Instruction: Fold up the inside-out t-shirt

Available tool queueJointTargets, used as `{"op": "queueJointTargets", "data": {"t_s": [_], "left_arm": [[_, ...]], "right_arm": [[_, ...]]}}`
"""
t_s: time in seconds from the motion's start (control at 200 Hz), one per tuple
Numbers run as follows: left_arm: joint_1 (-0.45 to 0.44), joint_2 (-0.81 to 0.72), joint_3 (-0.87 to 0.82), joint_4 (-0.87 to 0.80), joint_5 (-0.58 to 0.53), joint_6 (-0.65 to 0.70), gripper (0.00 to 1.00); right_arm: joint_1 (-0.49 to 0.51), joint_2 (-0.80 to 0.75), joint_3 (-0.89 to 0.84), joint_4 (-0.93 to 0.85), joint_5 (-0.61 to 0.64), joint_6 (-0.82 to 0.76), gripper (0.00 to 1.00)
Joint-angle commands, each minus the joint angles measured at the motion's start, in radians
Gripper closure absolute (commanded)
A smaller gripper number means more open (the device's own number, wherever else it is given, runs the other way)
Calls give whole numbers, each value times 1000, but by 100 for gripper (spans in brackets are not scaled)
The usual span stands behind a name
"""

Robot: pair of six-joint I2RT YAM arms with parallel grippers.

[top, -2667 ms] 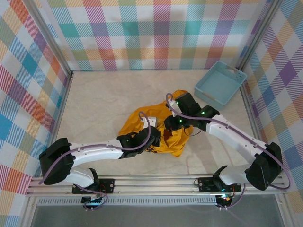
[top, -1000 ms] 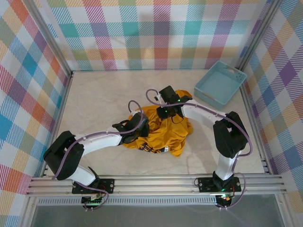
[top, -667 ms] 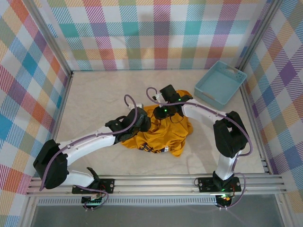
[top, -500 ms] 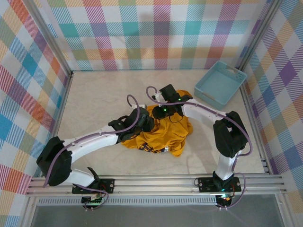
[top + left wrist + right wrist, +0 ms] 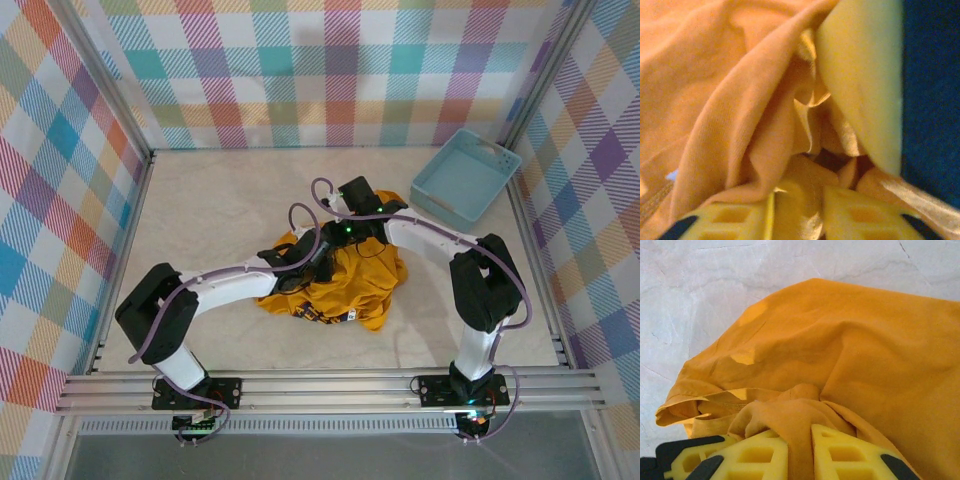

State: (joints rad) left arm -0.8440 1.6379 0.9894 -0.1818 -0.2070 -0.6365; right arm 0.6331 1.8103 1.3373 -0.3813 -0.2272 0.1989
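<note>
A: Right, where's the shirt at?

B: t-shirt (image 5: 350, 290) = crumpled heap mid-table (image 5: 220, 200), a bit right of centre. Almost touching the blue basket (image 5: 465, 178) in the far-right corner. Not flat, no fold made yet. Dark marks along its near edge, prob. the lettering.

A: Claws?

B: right gripper (image 5: 800, 450): jaws nearly closed, a bunch of orange cloth pinched btw the yellow pads (image 5: 840, 455), at the heap's far edge. left gripper (image 5: 797, 215): jaws narrow, a ridge of cloth sits btw them. Reads as a pinch, tho that wrist view is v. close & blurry. From above, the two sit just beside each other on the heap's far-left part.

A: Why both on one spot?

B: My guess: it's inside-out & bunched, so it needs opening up before any fold. Two holds close together on one bunch let the arms pull apart & spread the cloth, or find a hem. Judgement only.

A: Arm pose?

B: left arm (image 5: 220, 290): elbow out at near-left, forearm stretched low across the table to the right, wrist into the heap's left side. right arm (image 5: 440, 240): upper link stands tall on the right, forearm reaches left over the shirt, wrist tipped down at the far edge. Wrists v. near each other, so they could crowd or snag cables
</note>
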Motion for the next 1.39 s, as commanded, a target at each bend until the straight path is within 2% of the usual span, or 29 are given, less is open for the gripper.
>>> {"op": "queueJointTargets", "data": {"t_s": [0.0,0.21,0.39,0.59,0.74,0.85,1.03,1.235,1.39], "left_arm": [[-7,16,32,-19,-41,2,78],[-7,-36,7,-44,-72,2,100],[-10,-140,-56,-24,-57,3,100],[-6,-366,-222,103,26,-9,100],[30,-473,-301,142,81,-44,100],[60,-524,-332,167,112,-56,100],[84,-551,-340,173,128,-55,100],[83,-553,-367,212,151,-75,100],[83,-596,-392,255,179,-93,100]], "right_arm": [[4,8,11,22,-4,2,82],[4,13,10,7,40,-8,82],[4,42,36,-18,72,-13,82],[2,78,54,-35,98,-22,78],[5,38,40,-45,69,-30,68],[24,-96,-33,-41,89,-35,53],[92,-254,-137,-116,144,-21,44],[102,-220,-195,-123,102,144,49],[102,-135,-159,-160,158,272,48]]}}
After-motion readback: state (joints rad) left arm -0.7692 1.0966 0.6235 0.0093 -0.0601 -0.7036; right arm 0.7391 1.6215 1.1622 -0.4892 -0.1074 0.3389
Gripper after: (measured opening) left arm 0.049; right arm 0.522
